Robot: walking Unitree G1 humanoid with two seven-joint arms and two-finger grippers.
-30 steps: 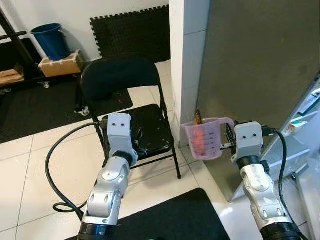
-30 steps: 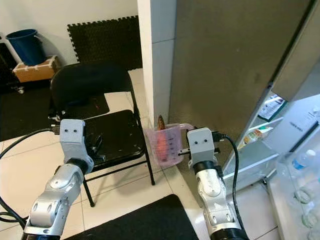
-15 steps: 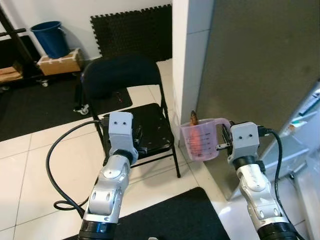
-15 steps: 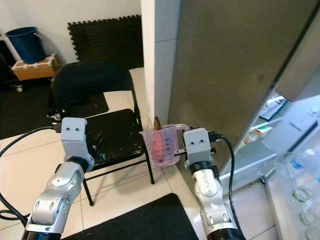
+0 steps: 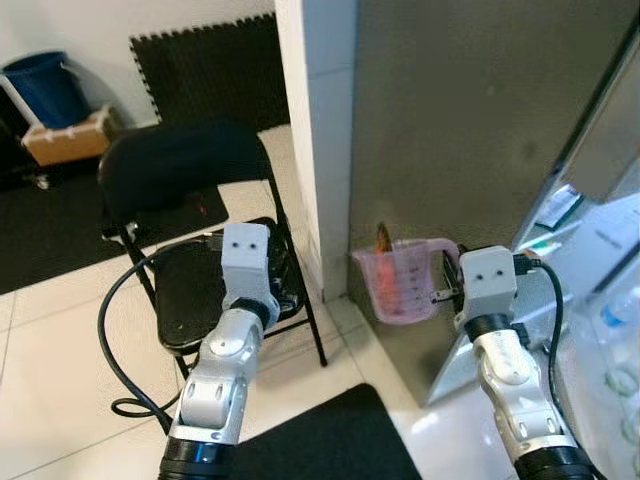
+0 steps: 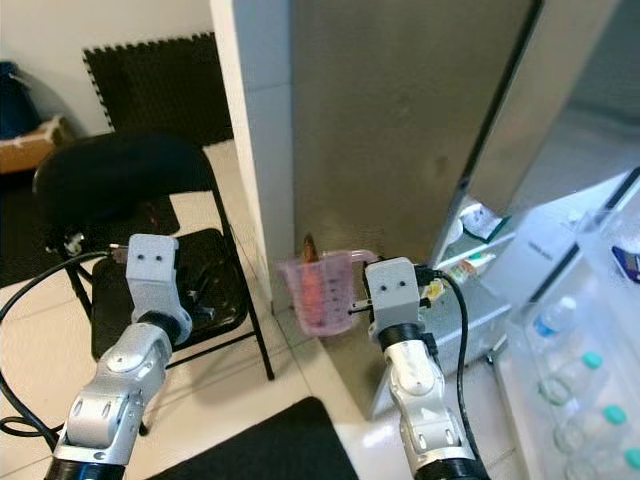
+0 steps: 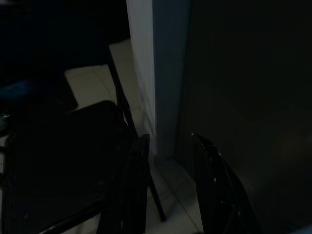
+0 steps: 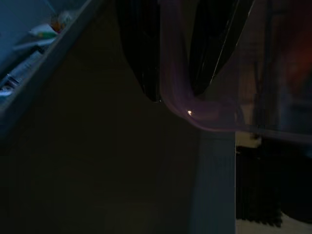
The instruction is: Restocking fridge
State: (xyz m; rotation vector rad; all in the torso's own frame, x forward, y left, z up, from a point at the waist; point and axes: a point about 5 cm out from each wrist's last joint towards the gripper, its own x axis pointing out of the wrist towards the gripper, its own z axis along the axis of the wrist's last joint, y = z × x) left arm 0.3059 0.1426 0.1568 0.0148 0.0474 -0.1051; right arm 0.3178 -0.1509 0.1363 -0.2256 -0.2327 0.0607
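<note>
Tiled floor underfoot, with a black mat (image 5: 320,440) at your feet. Your left hand (image 7: 168,161) hovers idle over the folding chair (image 5: 190,300), fingers narrowly parted around nothing. Your right hand (image 6: 357,300) is clamped on the handle of the pink measuring jug (image 6: 320,292), carrying it upright at chest level, likely so the orange contents and the brown tip poking out don't spill. Beyond it stands the steel fridge door (image 6: 400,110), swung open, with bottles (image 6: 570,385) racked to your right. Versus a second back, your view has swung rightward: the chair sits further left, more fridge interior shows, and the jug is just as level in the same grip.
</note>
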